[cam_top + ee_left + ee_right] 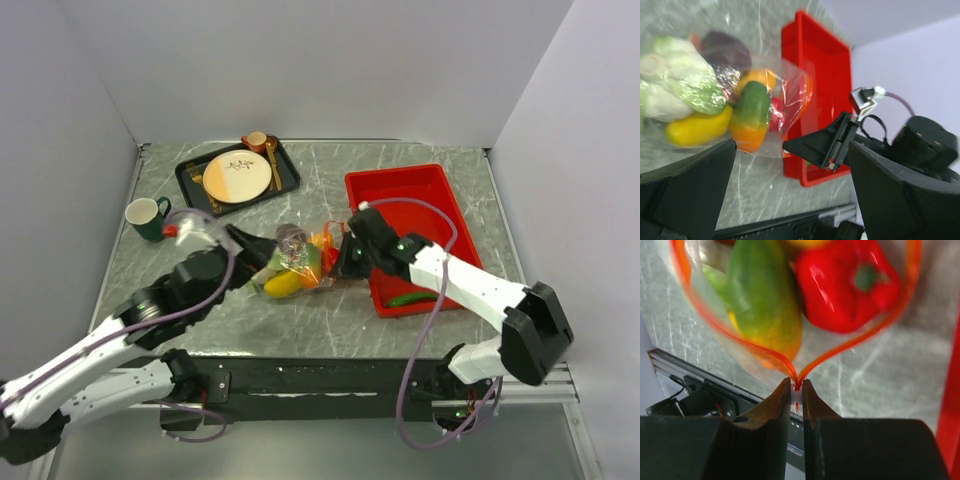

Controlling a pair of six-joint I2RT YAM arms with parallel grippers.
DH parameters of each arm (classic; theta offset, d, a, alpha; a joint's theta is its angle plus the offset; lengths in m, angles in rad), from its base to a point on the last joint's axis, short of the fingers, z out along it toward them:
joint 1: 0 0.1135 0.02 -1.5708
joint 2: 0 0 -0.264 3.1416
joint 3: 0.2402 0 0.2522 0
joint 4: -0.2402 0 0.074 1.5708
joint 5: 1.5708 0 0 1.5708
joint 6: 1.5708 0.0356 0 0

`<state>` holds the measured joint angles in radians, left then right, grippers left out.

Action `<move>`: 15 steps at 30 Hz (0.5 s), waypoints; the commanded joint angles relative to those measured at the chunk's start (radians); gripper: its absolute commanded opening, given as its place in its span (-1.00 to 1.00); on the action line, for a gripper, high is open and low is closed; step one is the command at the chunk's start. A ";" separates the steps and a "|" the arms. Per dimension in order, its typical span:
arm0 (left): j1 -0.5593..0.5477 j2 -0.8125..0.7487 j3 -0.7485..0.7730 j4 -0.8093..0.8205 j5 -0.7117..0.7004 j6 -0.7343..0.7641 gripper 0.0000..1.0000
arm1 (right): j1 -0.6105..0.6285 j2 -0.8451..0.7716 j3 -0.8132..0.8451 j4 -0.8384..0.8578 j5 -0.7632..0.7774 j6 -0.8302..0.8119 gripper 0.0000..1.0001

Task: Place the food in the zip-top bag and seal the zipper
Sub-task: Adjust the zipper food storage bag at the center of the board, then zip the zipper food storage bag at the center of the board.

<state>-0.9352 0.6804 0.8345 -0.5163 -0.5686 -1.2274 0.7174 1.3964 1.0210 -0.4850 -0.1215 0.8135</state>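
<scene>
The clear zip-top bag lies mid-table, holding the cauliflower, dark purple fruit, yellow mango, orange, red-green mango and red pepper. A green chili lies in the red tray. My right gripper is shut on the white slider at the bag's right end; the orange-red zipper spreads from it in an open loop. My left gripper is open at the bag's left end, with its fingers wide apart.
A black tray at the back left holds a beige plate, a brown cup and a spoon. A dark green mug stands at the left. Walls close in the left, back and right sides.
</scene>
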 commanded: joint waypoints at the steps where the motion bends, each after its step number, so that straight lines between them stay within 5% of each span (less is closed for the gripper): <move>1: 0.003 0.109 -0.014 0.146 0.171 0.046 0.97 | 0.002 -0.148 -0.110 0.186 0.040 0.148 -1.00; 7: 0.003 0.113 -0.168 0.346 0.349 -0.066 0.92 | 0.007 -0.333 -0.288 0.279 0.114 0.305 -1.00; 15: -0.080 0.084 -0.319 0.506 0.371 -0.262 0.81 | 0.091 -0.405 -0.418 0.375 0.192 0.476 -1.00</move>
<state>-0.9718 0.7727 0.5350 -0.1513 -0.2321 -1.3796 0.7593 1.0073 0.6216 -0.2153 -0.0036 1.1671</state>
